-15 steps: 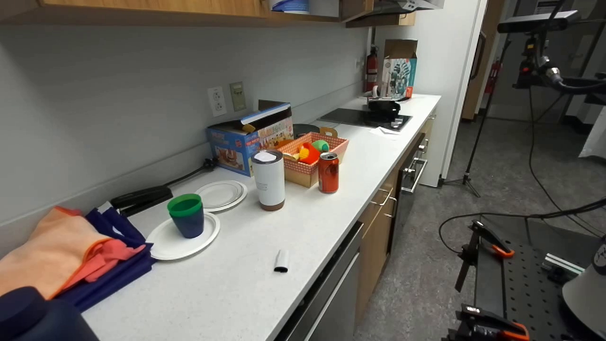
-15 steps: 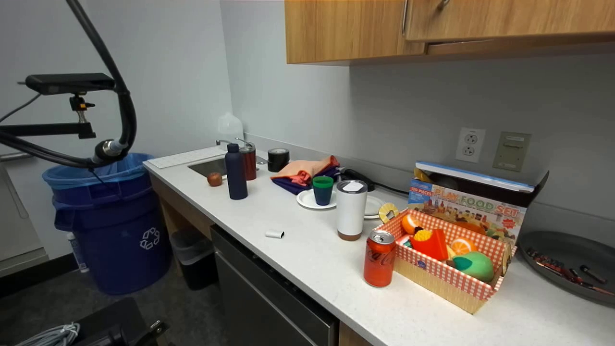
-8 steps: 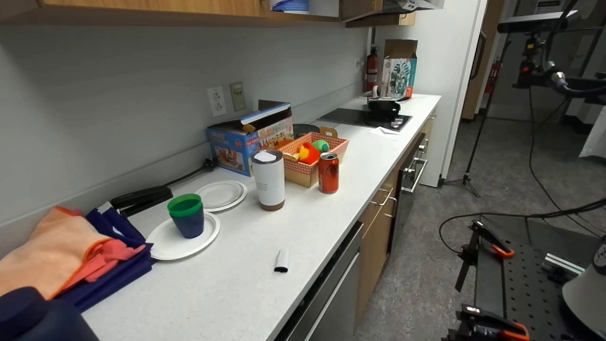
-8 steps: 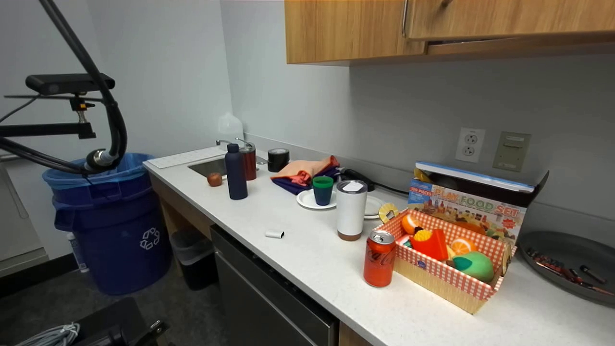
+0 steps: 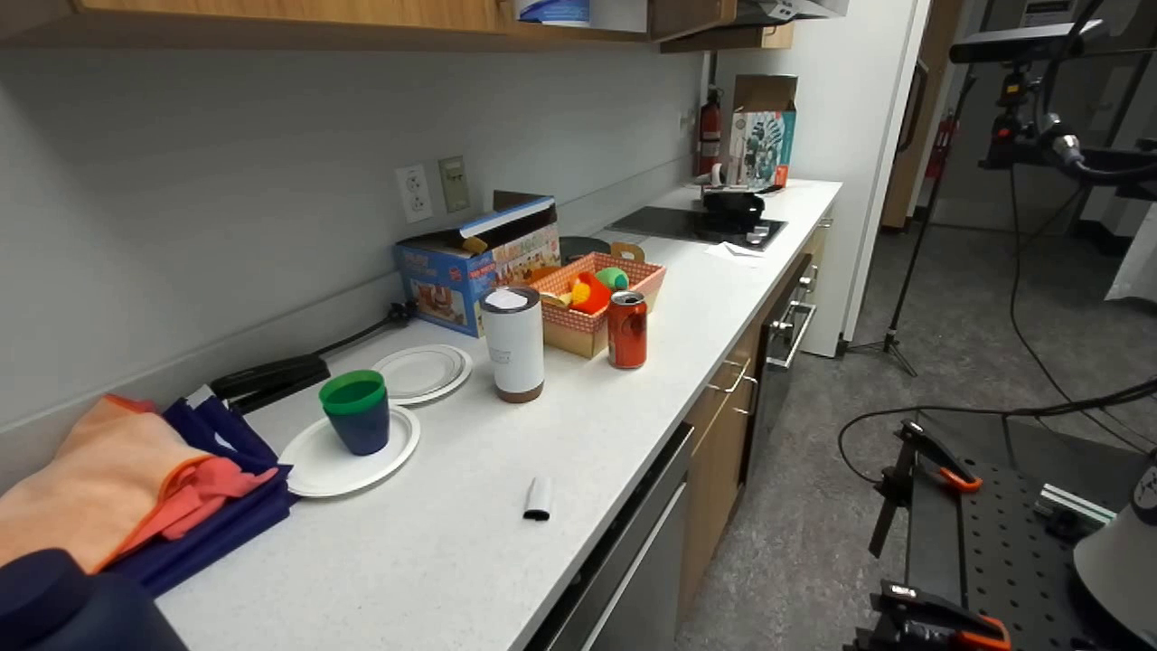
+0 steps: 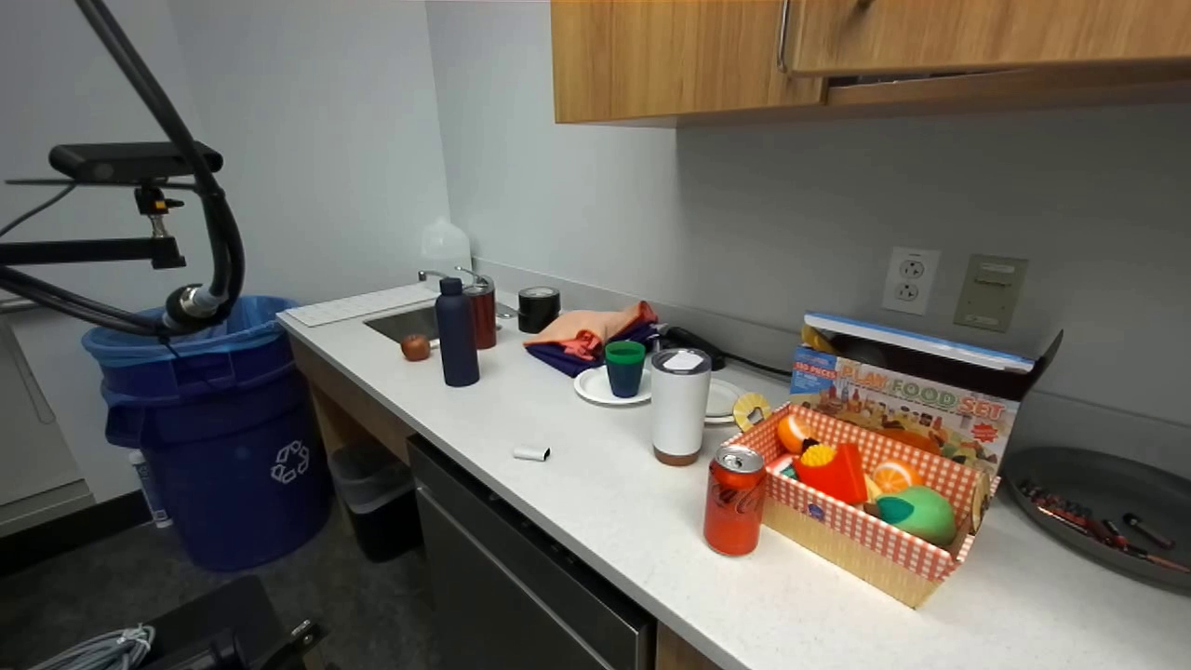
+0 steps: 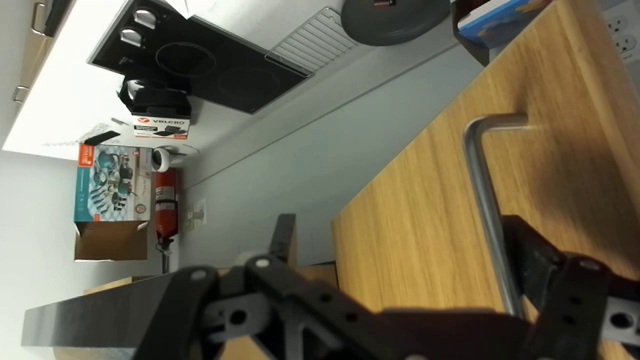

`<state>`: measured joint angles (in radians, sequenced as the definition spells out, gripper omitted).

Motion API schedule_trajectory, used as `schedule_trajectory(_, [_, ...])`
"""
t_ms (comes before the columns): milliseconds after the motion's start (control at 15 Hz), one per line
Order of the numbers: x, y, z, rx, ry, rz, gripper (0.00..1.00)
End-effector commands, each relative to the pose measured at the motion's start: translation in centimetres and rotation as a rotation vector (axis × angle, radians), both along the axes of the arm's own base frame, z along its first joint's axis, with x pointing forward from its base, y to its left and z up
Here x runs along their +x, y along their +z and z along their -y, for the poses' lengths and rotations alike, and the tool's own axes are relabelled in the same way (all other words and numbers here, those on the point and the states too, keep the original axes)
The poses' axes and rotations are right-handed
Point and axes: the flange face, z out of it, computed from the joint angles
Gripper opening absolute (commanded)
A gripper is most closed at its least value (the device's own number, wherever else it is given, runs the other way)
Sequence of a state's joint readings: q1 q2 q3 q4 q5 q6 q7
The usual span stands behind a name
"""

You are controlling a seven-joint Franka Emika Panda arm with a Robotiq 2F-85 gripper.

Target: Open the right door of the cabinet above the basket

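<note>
Wood fills much of the wrist view. It is the right door (image 7: 420,220), and it has a bent metal handle (image 7: 484,190). The claw (image 7: 406,235) is spread wide. Of its 2 fingers (image 7: 532,252), 1 is just beside the handle, but I cannot tell if they touch. The other finger is well apart from the handle, on its other side.

The right door belongs to the cabinet (image 5: 298,38) high on the wall (image 6: 791,205), above the basket (image 6: 842,554). It is swung partly out. In an exterior view, a blue and white tub (image 5: 556,13) shows inside the cabinet, between the right door and the left door (image 5: 298,11), which looks closed. In an exterior view, the bottom edge (image 6: 986,65) of the right door sticks out in front of the cabinet.

The basket has red and white checks and sits on the white counter (image 6: 558,521). It holds a red pack of toy fries (image 6: 837,476), an orange slice (image 6: 895,476) and a green toy (image 6: 923,516). A blue box (image 5: 443,280) stands between the basket and the wall. A red can (image 6: 735,502) stands upright just beside the basket, and a tall white cup (image 6: 679,409) with a brown bottom stands near the can. A green and blue cup (image 6: 625,370) sits on a white plate (image 6: 591,389). In the wrist view, a black stove top (image 7: 230,55) and a red fire extinguisher (image 7: 166,200) also show.
</note>
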<state>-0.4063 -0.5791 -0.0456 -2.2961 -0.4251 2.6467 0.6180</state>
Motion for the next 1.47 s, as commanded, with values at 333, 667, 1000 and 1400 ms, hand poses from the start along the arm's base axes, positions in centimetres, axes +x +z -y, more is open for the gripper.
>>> schedule_trajectory(333, [-4.6, 1.6, 2.3, 0.031, 0.059, -0.192, 1.0])
schedule_trajectory(667, [-5.4, 1.6, 4.2, 0.12, 0.157, -0.253, 1.0])
schedule_trajectory(1000, [-6.0, 2.3, 4.8, 0.219, 0.076, -0.305, 1.0])
schedule_trajectory(1400, [-9.2, 4.2, 3.4, 0.347, -0.085, -0.416, 1.0])
